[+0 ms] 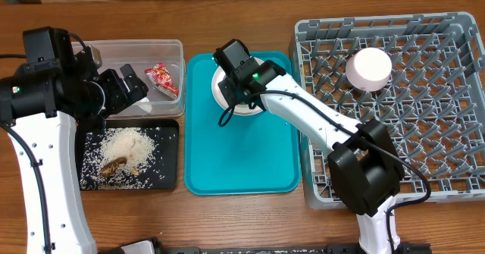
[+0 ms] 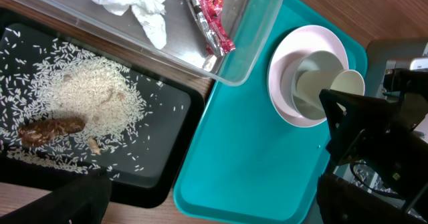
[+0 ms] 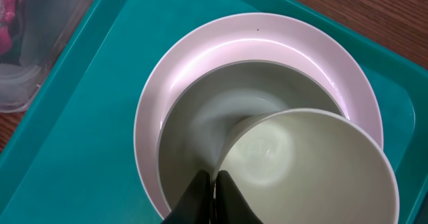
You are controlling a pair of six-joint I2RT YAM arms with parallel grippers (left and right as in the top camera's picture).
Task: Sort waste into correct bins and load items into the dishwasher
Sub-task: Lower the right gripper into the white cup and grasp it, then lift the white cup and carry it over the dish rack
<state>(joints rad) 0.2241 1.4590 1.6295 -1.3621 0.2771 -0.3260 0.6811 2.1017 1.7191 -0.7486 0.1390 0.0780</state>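
A pink bowl (image 3: 174, 70) sits on the teal tray (image 1: 242, 163) with a pale green bowl (image 3: 200, 117) nested in it. My right gripper (image 3: 214, 180) is shut on the rim of a pale green cup (image 3: 314, 164), held just over the bowls; the cup shows in the left wrist view (image 2: 349, 82). My left gripper (image 1: 135, 83) hangs open and empty over the clear bin (image 1: 170, 53), which holds a red wrapper (image 1: 163, 79) and crumpled tissue (image 2: 137, 3). A white cup (image 1: 369, 68) stands upside down in the grey dishwasher rack (image 1: 455, 133).
A black tray (image 1: 168, 170) at the front left holds scattered rice (image 1: 129, 148) and a brown food scrap (image 1: 114, 167). The wooden table (image 1: 227, 224) runs along the front edge.
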